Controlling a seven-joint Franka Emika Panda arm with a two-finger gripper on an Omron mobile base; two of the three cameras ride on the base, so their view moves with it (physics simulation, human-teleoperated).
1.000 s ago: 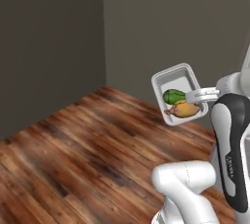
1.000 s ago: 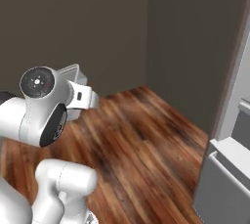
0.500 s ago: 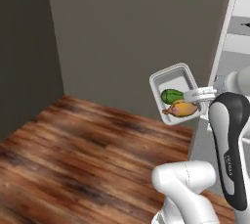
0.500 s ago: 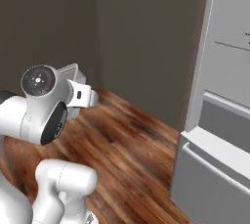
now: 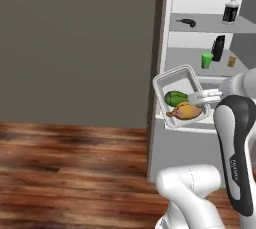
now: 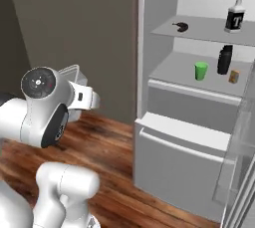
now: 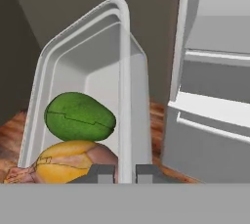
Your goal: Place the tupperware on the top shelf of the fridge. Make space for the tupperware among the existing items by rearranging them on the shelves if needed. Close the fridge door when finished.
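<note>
Since the earlier frames the base has turned toward the fridge (image 6: 199, 97); the whole view has swung, so the open fridge now stands ahead where bare wall and floor stood. The claw (image 7: 124, 173) has kept its hold throughout.

Left to right: the tupperware (image 5: 179, 98) hangs in the air in front of the fridge, tipped up on its side, with green and orange food resting against its lower wall. The claw is closed on one thin side wall of the tupperware.

On the top shelf (image 6: 204, 27) a dark banana (image 6: 180, 25) lies at the left and a dark bottle (image 6: 233, 18) stands at the right, well apart. The shelf below carries a green cup (image 6: 200, 70), a black bottle (image 6: 224, 59) and a small orange jar (image 6: 233, 76).

Procedure, as judged:
1. Level the tupperware before advancing, so the food does not spill.
2. Raise it clear of the top shelf's front edge.
3. Aim for the bare gap between banana and bottle; it looks wide enough without rearranging.
4. Set it down flat before releasing.
</note>
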